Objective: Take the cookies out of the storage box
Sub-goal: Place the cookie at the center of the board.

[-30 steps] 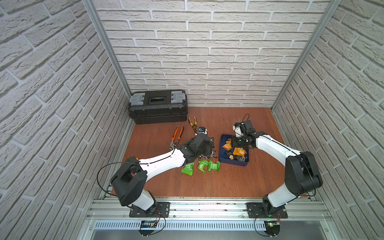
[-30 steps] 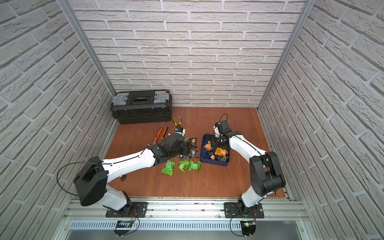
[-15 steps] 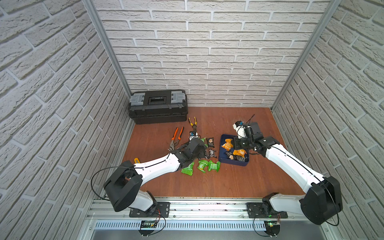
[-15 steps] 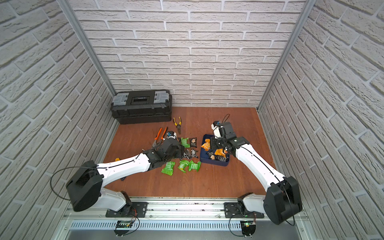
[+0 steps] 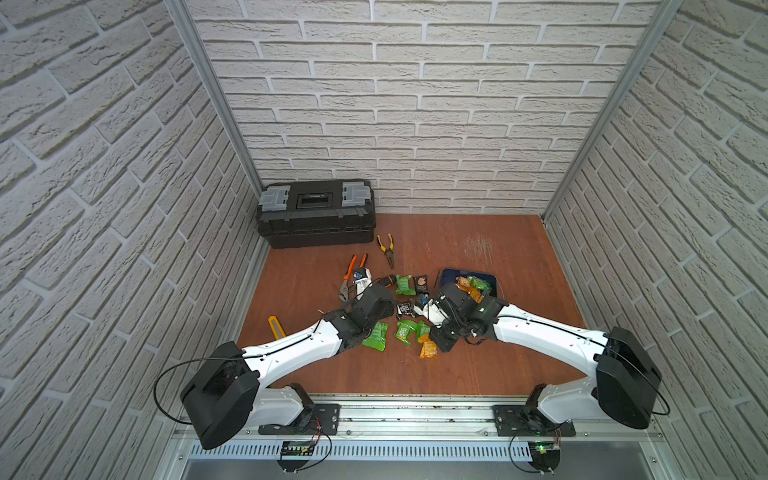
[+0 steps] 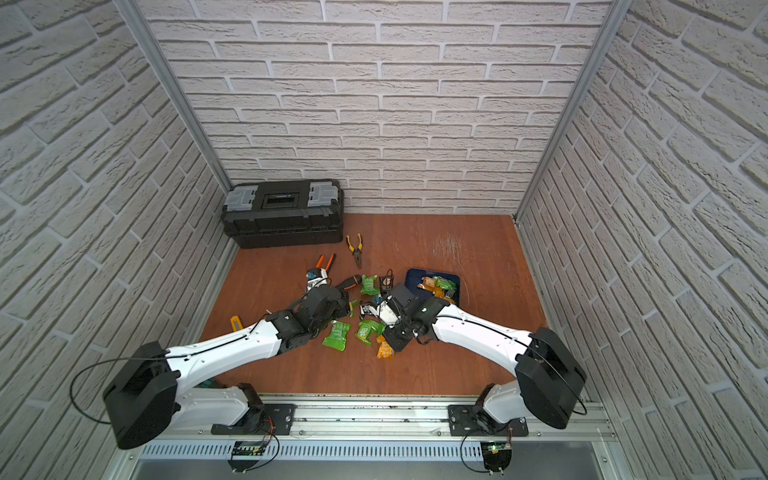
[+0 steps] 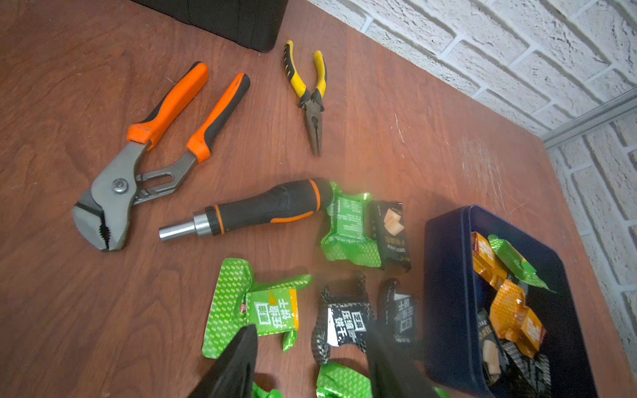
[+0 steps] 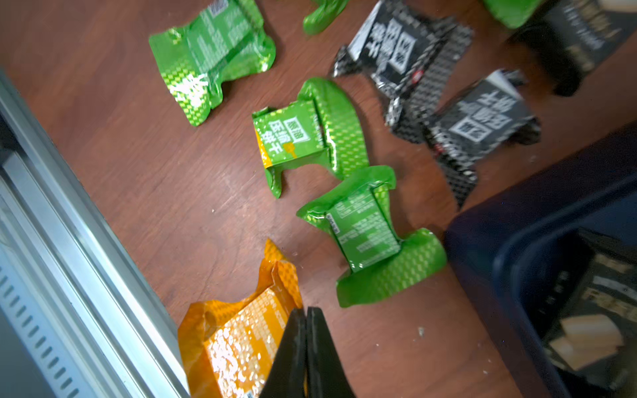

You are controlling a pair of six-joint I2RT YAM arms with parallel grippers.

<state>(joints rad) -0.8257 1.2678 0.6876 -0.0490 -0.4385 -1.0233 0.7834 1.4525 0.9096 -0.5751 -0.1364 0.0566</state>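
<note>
Cookies [image 5: 375, 336]: green, black and orange packets; most lie loose on the tabletop [image 5: 478, 374] between the two arms, and the rest sit in the box [image 5: 453, 272].
Box place: navy tray just behind the right wrist, beside the loose packets.
Left hand [image 7: 310, 332]: open, nothing between the fingers, above a green and a black packet.
Right hand [image 8: 306, 310]: closed, tips pressed together at the edge of an orange packet [image 8: 238, 337]; I cannot tell whether foil is pinched.
Both top views: only the far end of the box shows, as the right arm covers the rest; the whole toolbox [image 5: 316, 216] stands at the back wall, and a yellow tool [image 5: 274, 326] lies beside the left arm.
Left wrist view: box interior with orange, green and black packets; screwdriver [image 7: 262, 210] with its butt against a green packet.
Right wrist view: packet print is readable, the box is blurred, and the orange packet lies nearest the rail [image 8: 69, 241].
Pliers: orange pliers [image 5: 352, 266] and yellow pliers [image 5: 389, 254] lie apart between the toolbox and the packets.
Surface: red-brown wood with a pale scratched patch [image 5: 478, 249] behind the box.
Room: white brick walls [image 5: 415, 124] on three sides, metal rail along the front.
</note>
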